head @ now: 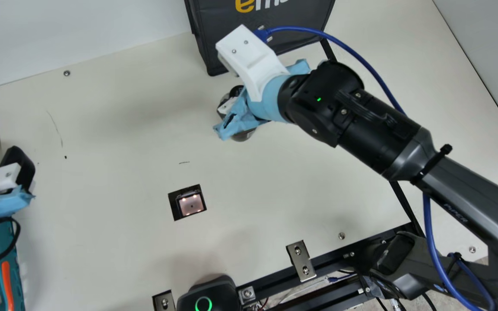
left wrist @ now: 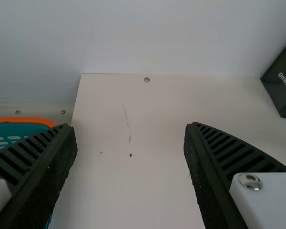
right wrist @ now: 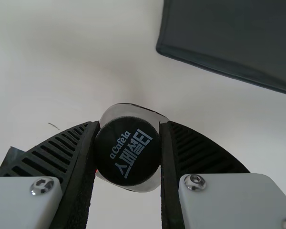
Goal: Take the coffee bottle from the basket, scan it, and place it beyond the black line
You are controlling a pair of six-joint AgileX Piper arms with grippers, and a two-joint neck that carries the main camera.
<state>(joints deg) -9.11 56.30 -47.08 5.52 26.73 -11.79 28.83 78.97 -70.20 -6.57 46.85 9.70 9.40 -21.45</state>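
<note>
the main view looks steeply down from high at the near side, turned so the counter sits askew, and takes in the widest stretch. the left wrist view looks from the left at a slant toward the far wall; both share the scratch, basket and bag. the right wrist view faces down, close above the bottle, sharing it and part of the bag with the main view.

Round black plastic bottle cap: read "aCaféla 스페셜티" in pale print.
Dark box-shaped fabric bag: read "emart.com" in white; larger yellow and white letters, cut off, showed in the main view.
Grey-and-black right arm: bore "PiPER" along its side.
</note>
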